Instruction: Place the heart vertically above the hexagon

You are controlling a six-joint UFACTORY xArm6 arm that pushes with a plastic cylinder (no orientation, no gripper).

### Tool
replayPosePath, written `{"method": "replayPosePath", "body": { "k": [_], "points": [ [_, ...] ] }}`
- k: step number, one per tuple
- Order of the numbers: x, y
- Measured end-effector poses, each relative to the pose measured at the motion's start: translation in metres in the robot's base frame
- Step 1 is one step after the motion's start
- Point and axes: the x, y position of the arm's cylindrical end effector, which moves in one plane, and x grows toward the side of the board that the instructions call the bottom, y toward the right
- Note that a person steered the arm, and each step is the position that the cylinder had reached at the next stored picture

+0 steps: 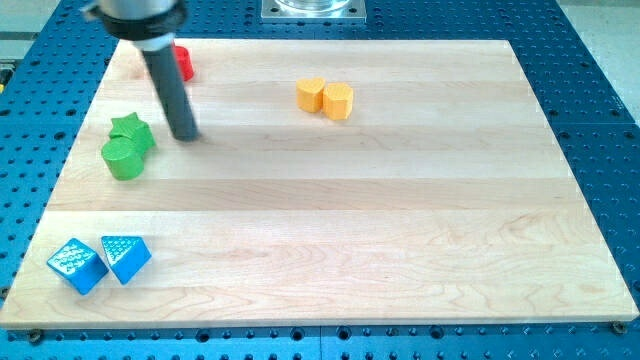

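Note:
A yellow heart (311, 94) lies at the upper middle of the wooden board (400, 230). A yellow hexagon (339, 101) touches its right side, level with it. My tip (186, 136) rests on the board far to the view's left of both, just right of a green star (132, 130). The rod leans up toward the view's top left.
A green round block (123, 159) touches the star from below. A red block (185, 62) sits at the top left, partly hidden behind the rod. Two blue blocks (76, 265) (126, 257) lie at the bottom left corner.

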Motion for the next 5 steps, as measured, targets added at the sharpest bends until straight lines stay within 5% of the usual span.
{"method": "replayPosePath", "body": {
  "k": [2, 5],
  "points": [
    [-0.09, 0.058],
    [-0.033, 0.298]
  ]
}}
